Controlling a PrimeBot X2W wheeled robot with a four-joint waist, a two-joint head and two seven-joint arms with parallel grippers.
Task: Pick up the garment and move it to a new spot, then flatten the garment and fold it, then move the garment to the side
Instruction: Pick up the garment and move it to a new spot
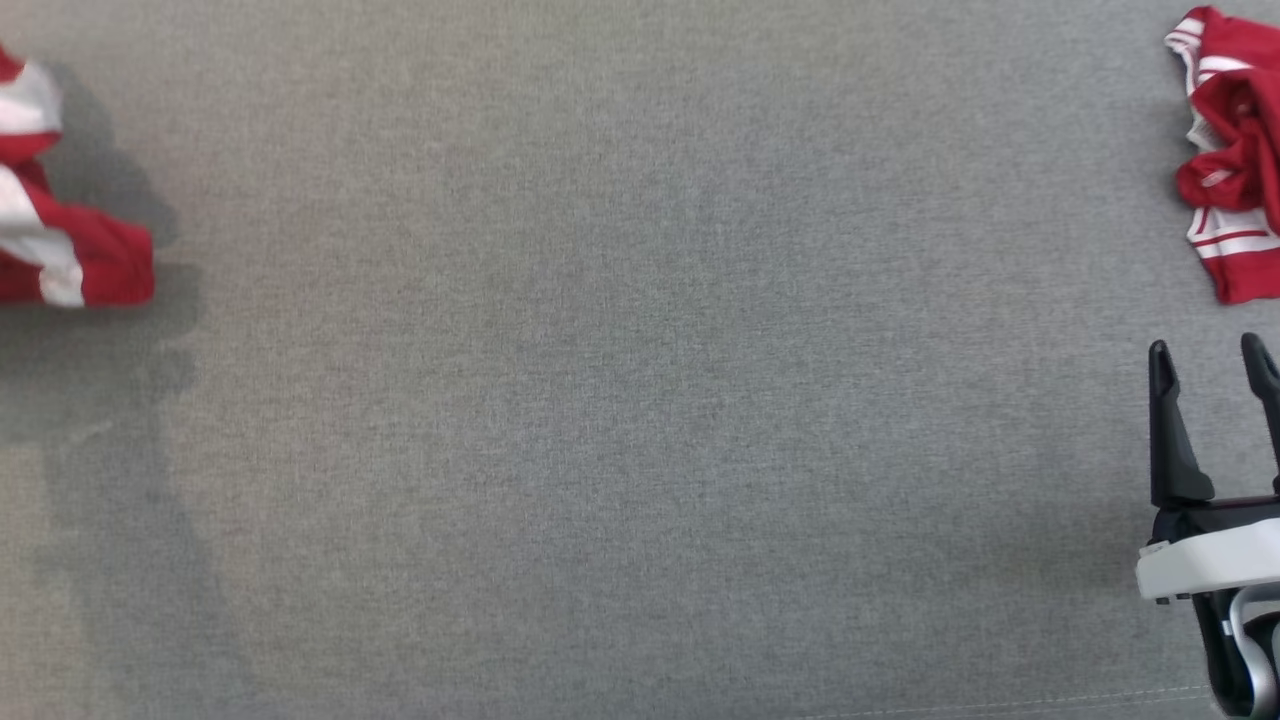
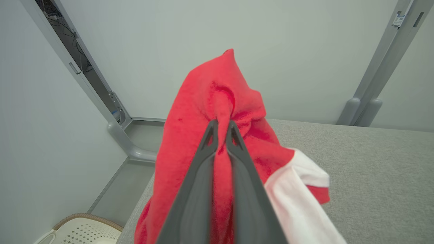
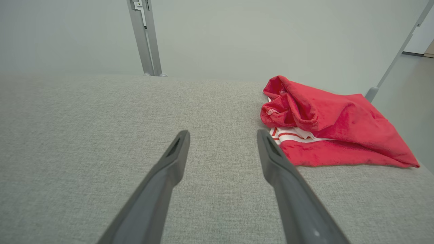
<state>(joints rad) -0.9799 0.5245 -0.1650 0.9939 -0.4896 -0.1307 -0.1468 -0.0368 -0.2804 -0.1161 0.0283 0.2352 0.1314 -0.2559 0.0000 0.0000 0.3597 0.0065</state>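
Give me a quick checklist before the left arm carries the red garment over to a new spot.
1. Grip: left gripper shut on held garment, cloth pinched between its fingers: ok.
2. Lift: held garment fully off the table: cannot tell; its lower end runs out of view.
3. Set-down room: middle of table bare: ok.
4. Other arm: right gripper open, apart from second garment: ok.
5. Path: second garment lies at the table's right end, out of the way: ok.

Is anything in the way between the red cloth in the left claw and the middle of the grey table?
Nothing visible. The left gripper grips the garment; a second red garment lies far right.
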